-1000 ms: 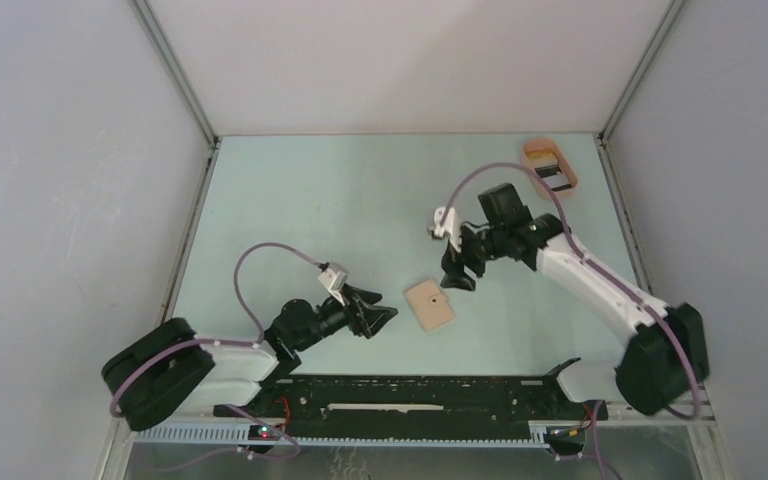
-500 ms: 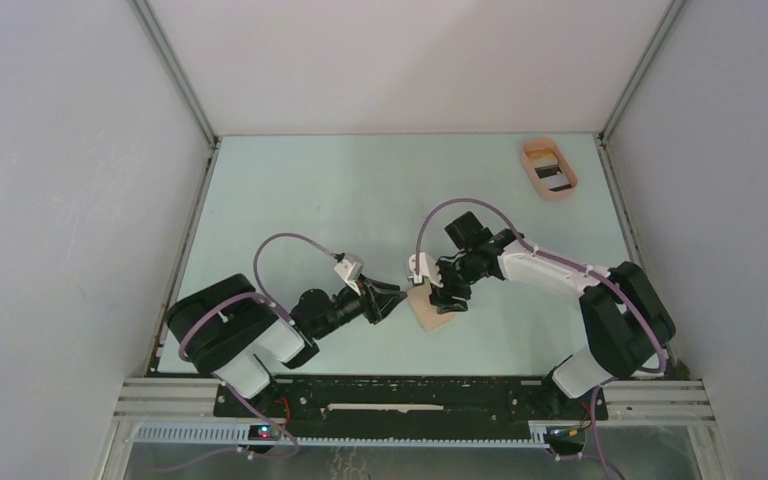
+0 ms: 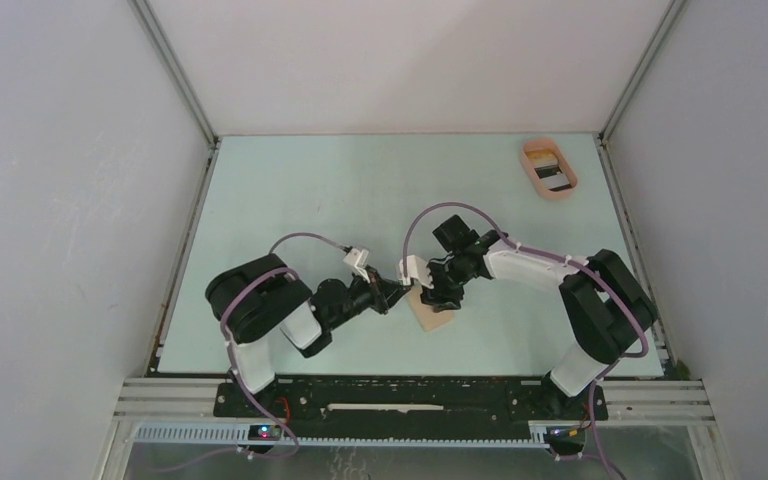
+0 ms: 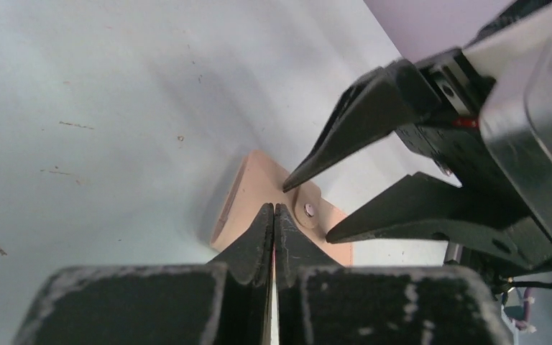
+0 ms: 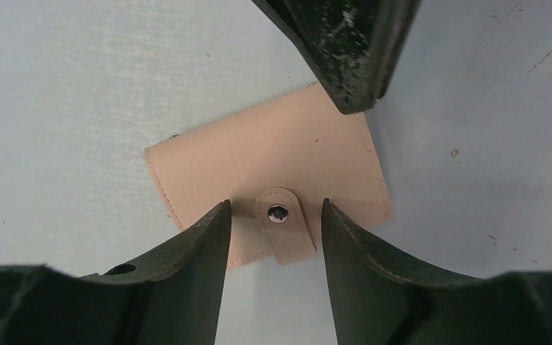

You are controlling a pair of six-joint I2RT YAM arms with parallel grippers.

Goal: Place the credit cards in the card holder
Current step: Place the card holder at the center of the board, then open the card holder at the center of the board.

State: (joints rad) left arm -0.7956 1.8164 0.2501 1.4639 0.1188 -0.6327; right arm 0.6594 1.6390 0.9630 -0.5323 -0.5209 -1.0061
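While both my wrists crowd one small wallet, landmark: the card holder [image 3: 436,314], tan, folded shut, lying flat on the pale green table [image 3: 290,200] not far from my bases.
Snap tab [image 5: 284,233]: fastened over one long edge of the card holder, its metal stud [image 5: 278,212] facing up.
Left gripper [image 3: 397,292]: just to the left of the card holder, low over the table, pointing at it.
Left jaws: pressed together with nothing between them. The tips meet the card holder's edge opposite the snap tab, though from my own wrist view I cannot say for sure that they touch the leather.
Right gripper [image 3: 442,294]: over the card holder from its far side, pointing down.
Right jaws: parted and holding nothing, one finger [image 5: 187,262] on each side of the snap tab, the tab lying in the gap.
My two grippers: close together, facing each other across the card holder, not touching.
Tray [image 3: 531,165]: peach, oval, shallow, well beyond the card holder and to its right, by the table's far right corner.
Credit cards [image 3: 557,180]: inside the tray, well apart from the card holder, dark and pale stripes showing.
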